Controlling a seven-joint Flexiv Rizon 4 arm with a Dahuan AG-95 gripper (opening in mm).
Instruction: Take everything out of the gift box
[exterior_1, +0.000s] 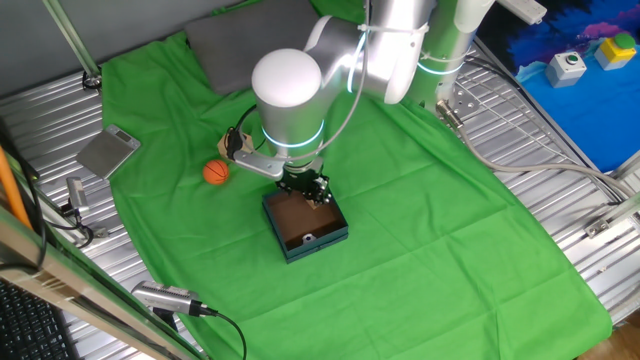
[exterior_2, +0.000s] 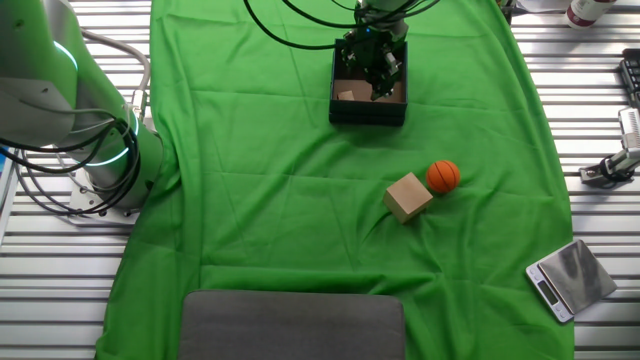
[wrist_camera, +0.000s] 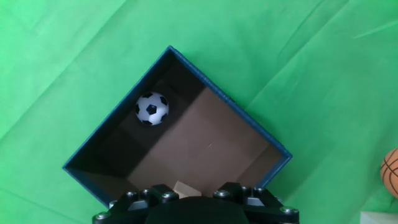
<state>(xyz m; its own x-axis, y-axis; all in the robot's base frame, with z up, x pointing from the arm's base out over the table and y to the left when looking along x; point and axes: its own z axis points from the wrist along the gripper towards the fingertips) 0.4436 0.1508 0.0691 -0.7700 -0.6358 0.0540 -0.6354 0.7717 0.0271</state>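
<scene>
The gift box (exterior_1: 327, 238), with teal walls and a brown inside, sits on the green cloth; it also shows in the other fixed view (exterior_2: 367, 114) and the hand view (wrist_camera: 205, 140). My gripper (exterior_1: 316, 192) reaches down into its far corner, jaws apart and holding nothing. A tan wooden cube (wrist_camera: 185, 188) lies in the box between the fingers. The soccer ball (wrist_camera: 152, 108) lies in another corner of the box. The orange ball (exterior_2: 443, 176) and a second wooden cube (exterior_2: 408, 196) lie on the cloth outside the box.
A flat grey plate (exterior_2: 290, 325) lies at one end of the cloth. A small silver scale (exterior_2: 570, 278) sits partly on the cloth and partly over the metal tabletop. The arm's base (exterior_2: 100, 150) stands beside the cloth, with cables around it.
</scene>
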